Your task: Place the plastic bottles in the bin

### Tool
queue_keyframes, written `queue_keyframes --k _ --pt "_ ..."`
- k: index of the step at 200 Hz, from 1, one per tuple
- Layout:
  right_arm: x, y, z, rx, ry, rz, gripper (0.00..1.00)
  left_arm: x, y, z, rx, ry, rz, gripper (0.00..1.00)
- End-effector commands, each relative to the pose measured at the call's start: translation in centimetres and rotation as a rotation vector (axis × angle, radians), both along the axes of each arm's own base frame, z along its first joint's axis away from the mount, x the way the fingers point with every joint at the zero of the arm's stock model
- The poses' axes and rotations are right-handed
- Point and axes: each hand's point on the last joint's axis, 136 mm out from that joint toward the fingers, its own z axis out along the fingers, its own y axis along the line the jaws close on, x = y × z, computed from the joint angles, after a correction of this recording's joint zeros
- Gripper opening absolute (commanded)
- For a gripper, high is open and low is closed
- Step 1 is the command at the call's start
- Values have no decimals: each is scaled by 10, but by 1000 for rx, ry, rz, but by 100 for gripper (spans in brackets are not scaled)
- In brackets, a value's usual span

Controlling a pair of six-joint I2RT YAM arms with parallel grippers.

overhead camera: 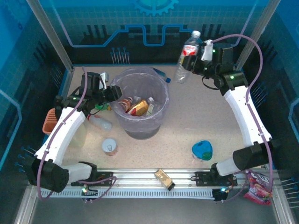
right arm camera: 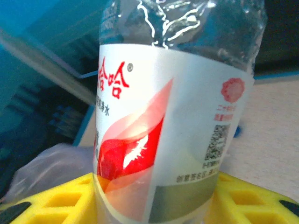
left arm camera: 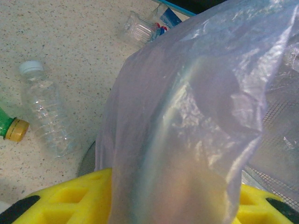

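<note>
The bin (overhead camera: 140, 122) stands mid-table, lined with a thin clear bag (left arm camera: 196, 107). Brown bottles with red-gold wrappers (overhead camera: 137, 108) lie inside it. My left gripper (overhead camera: 113, 93) is at the bin's left rim, part open around the bag, which bunches between the yellow fingers (left arm camera: 70, 200). My right gripper (overhead camera: 189, 63) is raised at the back right, shut on a clear plastic bottle (overhead camera: 188, 56) with a red and white label (right arm camera: 159, 140). Left of the bin lie a clear bottle (left arm camera: 44, 109) and a green bottle (left arm camera: 9, 128). A crushed blue-labelled bottle (left arm camera: 145, 28) lies behind the bin.
A silver-topped tin can (overhead camera: 110, 147) stands in front of the bin. A blue dish (overhead camera: 202, 150) sits front right, an orange basket (overhead camera: 49, 121) at the far left. A gold snack packet (overhead camera: 164, 178) lies on the front rail, a red packet (overhead camera: 259, 189) at the right.
</note>
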Motion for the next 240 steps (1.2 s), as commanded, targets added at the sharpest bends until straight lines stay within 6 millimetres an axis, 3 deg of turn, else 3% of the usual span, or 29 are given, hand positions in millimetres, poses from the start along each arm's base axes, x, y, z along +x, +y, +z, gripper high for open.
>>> queue_keyframes --k 1,16,36,71,99,138,161,179,204,240 --pt "-32 45 22 -32 -84 165 43 -7 -5 -9 -9 35 -42 44" --pt "-46 73 23 -87 -115 230 43 -7 -5 -9 -10 35 -43 44" --pt "-64 112 7 -204 -121 342 44 -7 -5 -8 -10 33 -43 44" --pt "-94 167 -48 -402 -61 547 46 -6 -6 -7 -13 30 -42 44" --pt "-103 178 -94 -554 13 597 48 -7 -5 -9 -11 33 -40 44" --pt "-109 186 -137 -619 94 642 53 -7 -5 -11 -13 36 -39 44" --pt "-113 190 -159 -636 131 662 62 -6 -6 -10 -15 33 -40 44" --pt "-110 187 -162 -659 131 648 75 -6 -6 -11 -15 36 -41 44" --pt "-108 187 -145 -646 81 631 100 -5 -6 -13 -16 39 -42 44" --pt "-105 187 -122 -635 27 617 100 -5 -6 -14 -18 40 -41 44"
